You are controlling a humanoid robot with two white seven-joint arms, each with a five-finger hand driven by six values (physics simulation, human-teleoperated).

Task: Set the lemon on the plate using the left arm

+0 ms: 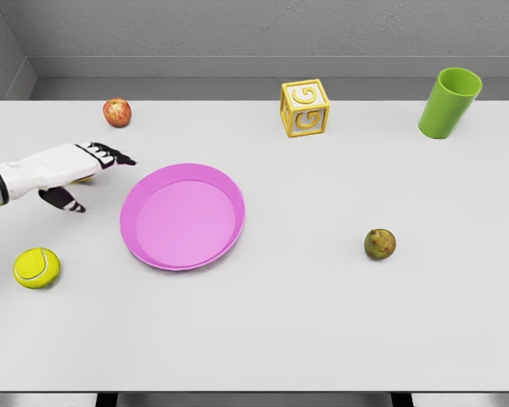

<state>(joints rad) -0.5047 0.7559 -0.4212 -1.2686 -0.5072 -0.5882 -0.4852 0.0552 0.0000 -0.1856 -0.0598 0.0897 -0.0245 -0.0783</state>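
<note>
My left hand [95,175] reaches in from the left edge, just left of the pink plate [187,222]. Its fingers [110,156] are stretched toward the right and the thumb [64,200] hangs below, so the hand is open. Only a small yellow sliver of the lemon [85,180] peeks out under the palm; the hand hides the rest of it. I cannot tell whether the hand touches the lemon. The plate lies flat with nothing on it.
A red apple [116,112] sits behind the hand at the back left. A yellow tennis ball [36,267] lies in front of it. A yellow letter block [304,108], a green cup [449,103] and a brownish pear [379,244] are further right.
</note>
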